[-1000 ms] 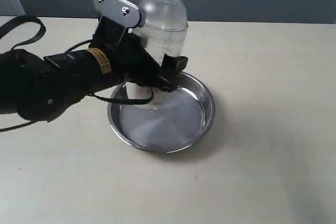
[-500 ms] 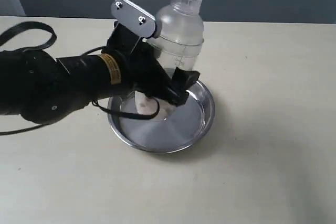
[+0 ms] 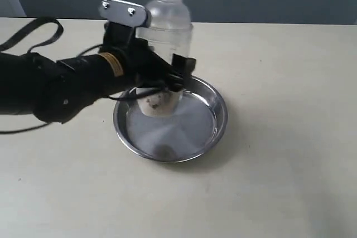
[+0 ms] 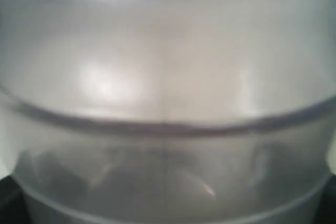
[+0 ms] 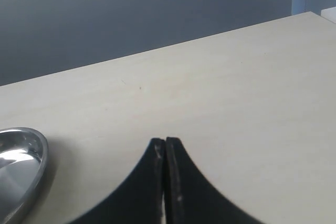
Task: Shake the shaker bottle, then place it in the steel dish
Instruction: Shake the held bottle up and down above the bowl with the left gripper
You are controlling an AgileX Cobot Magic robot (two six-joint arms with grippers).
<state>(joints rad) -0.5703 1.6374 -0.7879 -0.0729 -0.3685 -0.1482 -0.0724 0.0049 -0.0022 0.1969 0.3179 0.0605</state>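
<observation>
Shaker bottle (image 3: 165,32): frosted translucent plastic, smooth, soft sheen.
Steel dish (image 3: 222,116): polished glossy metal, dark reflection on floor toward 6 o'clock.
Table (image 3: 290,154): matt cream, smooth.
Right gripper (image 5: 165,142): matt black, pale scuffs along inner edges.

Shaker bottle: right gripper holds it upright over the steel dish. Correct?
No. The left gripper holds the shaker bottle, not the right one; the exterior view shows it. The right gripper has its fingers shut on nothing above the table. The bottle is upright over the steel dish, as said.
</observation>
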